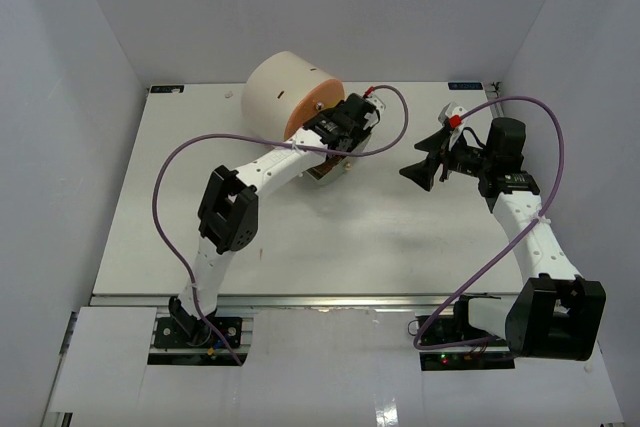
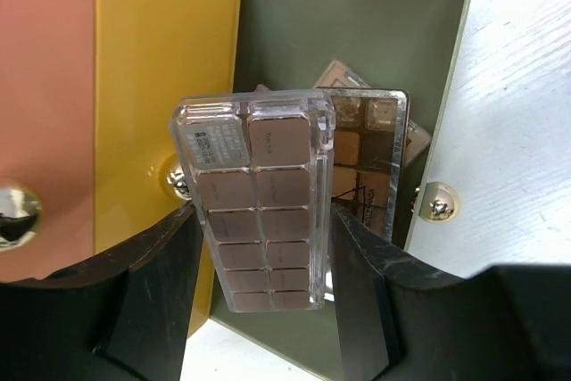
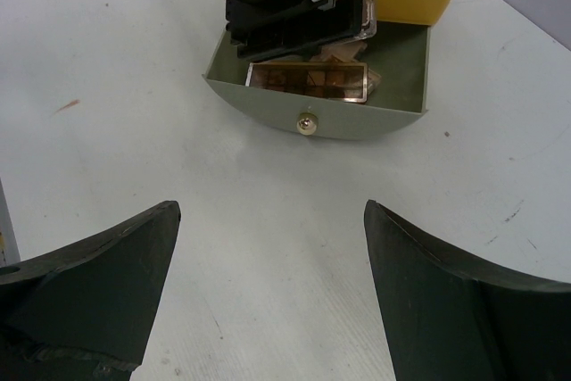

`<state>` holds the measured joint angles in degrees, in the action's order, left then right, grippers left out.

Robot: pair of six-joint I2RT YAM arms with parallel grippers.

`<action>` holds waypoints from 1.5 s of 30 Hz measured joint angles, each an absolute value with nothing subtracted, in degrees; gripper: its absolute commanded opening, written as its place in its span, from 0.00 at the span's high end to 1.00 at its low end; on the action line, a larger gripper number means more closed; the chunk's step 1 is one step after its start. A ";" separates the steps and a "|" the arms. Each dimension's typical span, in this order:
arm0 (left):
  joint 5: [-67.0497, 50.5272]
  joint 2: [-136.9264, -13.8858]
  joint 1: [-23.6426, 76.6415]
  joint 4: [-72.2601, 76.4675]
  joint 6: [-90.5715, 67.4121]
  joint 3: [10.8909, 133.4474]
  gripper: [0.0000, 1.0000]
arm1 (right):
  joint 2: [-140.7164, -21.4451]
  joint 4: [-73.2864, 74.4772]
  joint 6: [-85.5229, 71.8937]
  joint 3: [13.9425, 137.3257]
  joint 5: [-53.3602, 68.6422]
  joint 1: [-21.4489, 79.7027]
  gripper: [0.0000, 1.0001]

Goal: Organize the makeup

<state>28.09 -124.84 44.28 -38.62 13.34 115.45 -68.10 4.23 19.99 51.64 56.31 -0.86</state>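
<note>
My left gripper (image 2: 268, 220) is shut on a clear palette of pinkish-tan pans (image 2: 259, 202) and holds it tilted over the open grey-green drawer (image 2: 357, 33). Another palette (image 2: 370, 158) lies in that drawer on top of other tan items. In the top view the left gripper (image 1: 333, 150) is at the front of the cream drawer unit (image 1: 280, 87). My right gripper (image 3: 272, 220) is open and empty above the bare table, facing the drawer (image 3: 268, 111) with the palette in it (image 3: 308, 78). In the top view the right gripper (image 1: 417, 172) is to the right of the drawer.
The unit's yellow front (image 2: 165, 60) and pink-orange front (image 2: 45, 86) stand just left of the held palette. The drawer has a small metal knob (image 3: 306, 122). White walls close in the table on three sides.
</note>
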 measured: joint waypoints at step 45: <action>49.11 -128.89 48.23 -23.41 23.63 107.39 0.10 | -68.14 4.56 20.22 51.64 56.67 -0.86 0.10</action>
<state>49.11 -128.89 48.23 -23.41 23.63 107.39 -68.14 4.56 20.22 51.64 56.67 -0.86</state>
